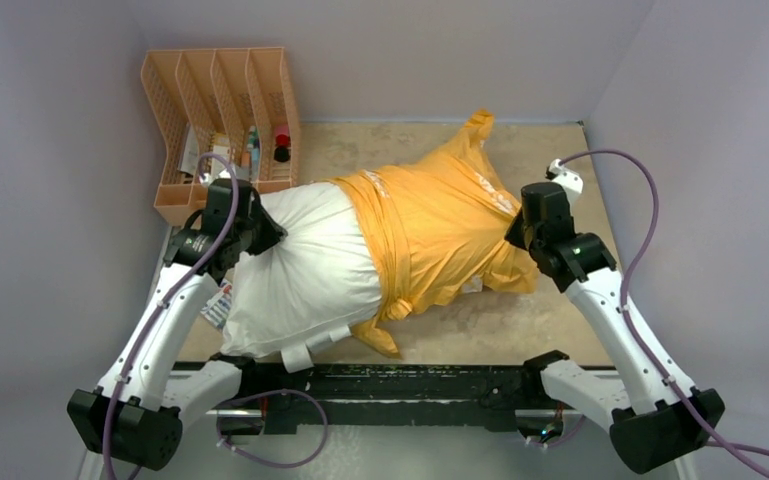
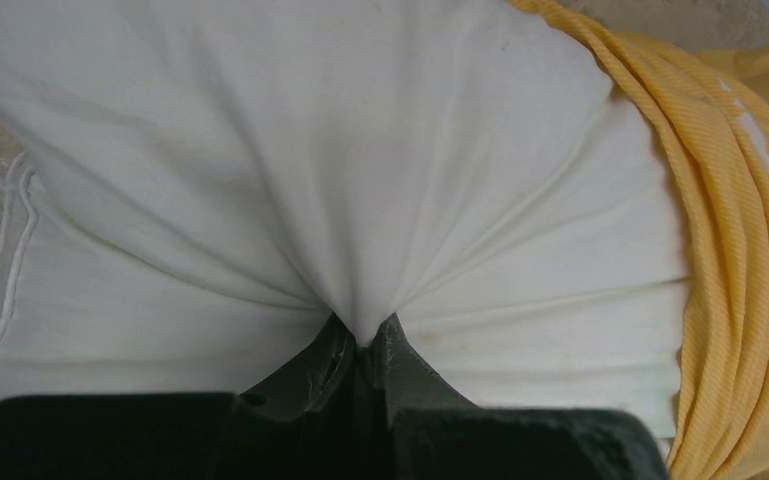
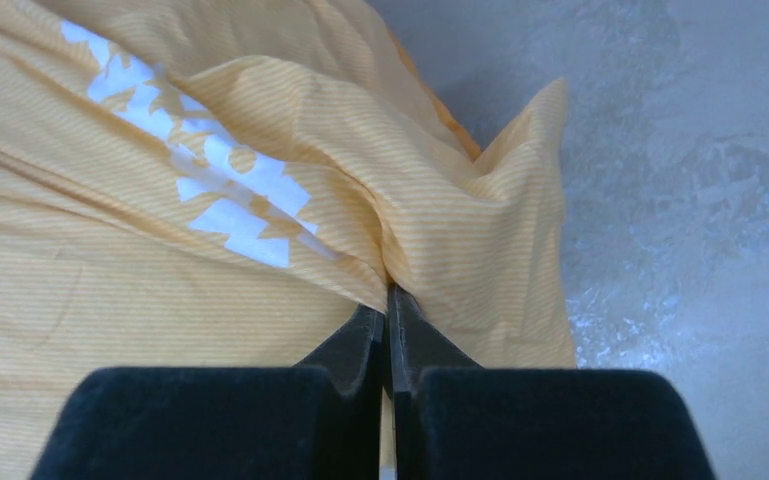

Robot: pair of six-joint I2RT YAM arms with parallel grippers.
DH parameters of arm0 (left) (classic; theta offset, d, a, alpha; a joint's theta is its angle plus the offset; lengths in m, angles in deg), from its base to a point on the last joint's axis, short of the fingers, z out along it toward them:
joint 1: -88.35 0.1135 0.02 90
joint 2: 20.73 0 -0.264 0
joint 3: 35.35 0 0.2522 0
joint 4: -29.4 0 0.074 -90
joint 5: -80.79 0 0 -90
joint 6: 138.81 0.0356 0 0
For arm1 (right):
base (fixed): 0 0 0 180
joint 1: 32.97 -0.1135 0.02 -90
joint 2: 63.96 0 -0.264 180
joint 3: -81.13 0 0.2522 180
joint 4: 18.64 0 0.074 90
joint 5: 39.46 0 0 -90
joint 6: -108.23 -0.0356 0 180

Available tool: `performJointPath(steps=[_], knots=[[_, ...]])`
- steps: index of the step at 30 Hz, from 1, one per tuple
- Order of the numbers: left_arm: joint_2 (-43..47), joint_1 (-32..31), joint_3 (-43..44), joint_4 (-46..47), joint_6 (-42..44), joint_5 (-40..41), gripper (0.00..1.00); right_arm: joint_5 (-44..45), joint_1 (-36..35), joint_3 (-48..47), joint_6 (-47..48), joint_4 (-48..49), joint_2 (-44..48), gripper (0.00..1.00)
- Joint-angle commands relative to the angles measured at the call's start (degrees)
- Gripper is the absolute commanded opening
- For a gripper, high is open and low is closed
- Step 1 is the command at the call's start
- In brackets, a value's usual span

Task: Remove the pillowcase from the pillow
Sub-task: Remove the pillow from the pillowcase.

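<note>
The white pillow (image 1: 305, 265) lies across the table, its left half bare. The orange-yellow pillowcase (image 1: 440, 225) with white lettering covers its right half, bunched in a ridge at mid-pillow. My left gripper (image 1: 272, 232) is shut on a pinch of the pillow (image 2: 360, 200) fabric at its left end; folds fan out from the left gripper (image 2: 365, 335). My right gripper (image 1: 513, 232) is shut on the pillowcase (image 3: 260, 250) at its right edge, with cloth puckering into the right gripper (image 3: 388, 300).
An orange mesh file rack (image 1: 222, 125) holding small items stands at the back left, close to the left arm. Packets (image 1: 218, 305) lie under the pillow's left edge. Grey walls enclose three sides. A black rail (image 1: 400, 385) runs along the near edge.
</note>
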Motion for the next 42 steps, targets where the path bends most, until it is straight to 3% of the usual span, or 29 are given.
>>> performJointPath(steps=[1, 4, 6, 10, 13, 18, 24, 26, 27, 29, 32, 34, 37, 40, 41, 42], knots=[[2.4, 3.9, -2.7, -0.8, 7.3, 2.0, 0.0, -3.8, 3.9, -2.2, 5.8, 3.5, -0.6, 0.0], [0.5, 3.8, -4.2, 2.6, 8.3, -6.4, 0.0, -22.3, 3.7, 1.8, 3.4, 11.5, 0.6, 0.08], [0.0, 3.8, -4.2, 2.6, 8.3, -6.7, 0.0, -26.4, 1.8, 3.4, 0.7, 15.2, 2.3, 0.16], [1.7, 3.8, -4.6, 3.0, 8.2, -5.6, 0.0, -21.2, -6.1, -0.4, 3.1, 15.0, 2.6, 0.43], [2.0, 3.8, -5.4, 3.5, 8.1, -5.6, 0.0, -19.2, -9.0, -5.5, 5.5, 11.4, -1.4, 0.46], [1.9, 3.8, -5.9, 3.9, 7.3, -5.6, 0.0, -12.5, -21.8, -10.6, 9.2, 9.5, -7.2, 0.59], [3.4, 3.8, -6.1, 3.7, 7.0, -5.6, 0.0, -3.4, -33.2, -9.4, 3.6, 4.9, -18.2, 0.7], [3.6, 3.8, -5.8, 2.7, 7.3, -5.6, 0.0, 1.9, -33.4, -9.9, -1.8, -0.9, -22.2, 0.67], [3.8, 3.8, -5.6, 2.0, 7.4, -4.4, 0.0, 5.1, -33.5, -10.4, -5.1, -4.7, -24.0, 0.57], [4.4, 3.8, -5.0, 0.8, 7.4, -2.0, 0.0, 14.0, -33.2, -11.7, -11.6, -16.0, -26.2, 0.21], [5.3, 3.8, -4.7, 0.2, 6.8, 1.7, 0.0, 24.8, -31.1, -12.1, -15.2, -22.6, -24.3, 0.0], [5.6, 3.8, -4.4, -0.6, 6.4, 4.4, 0.0, 24.8, -25.6, -10.5, -10.0, -18.7, -20.0, 0.0], [5.3, 3.9, -3.3, -2.6, 6.7, 8.7, 0.0, 17.8, -15.0, -6.0, 2.1, -7.2, -11.2, 0.0], [5.2, 3.8, -3.3, -2.9, 7.5, 9.5, 0.0, 3.0, -11.7, -2.2, 7.5, 3.0, -4.3, 0.01], [5.2, 3.8, -3.6, -2.6, 7.5, 9.3, 0.0, -5.8, -11.7, -0.4, 10.4, 8.6, -2.4, 0.08], [5.2, 3.8, -3.7, -2.3, 7.4, 8.9, 0.0, -14.4, -11.7, 2.1, 13.5, 13.9, -0.8, 0.22]])
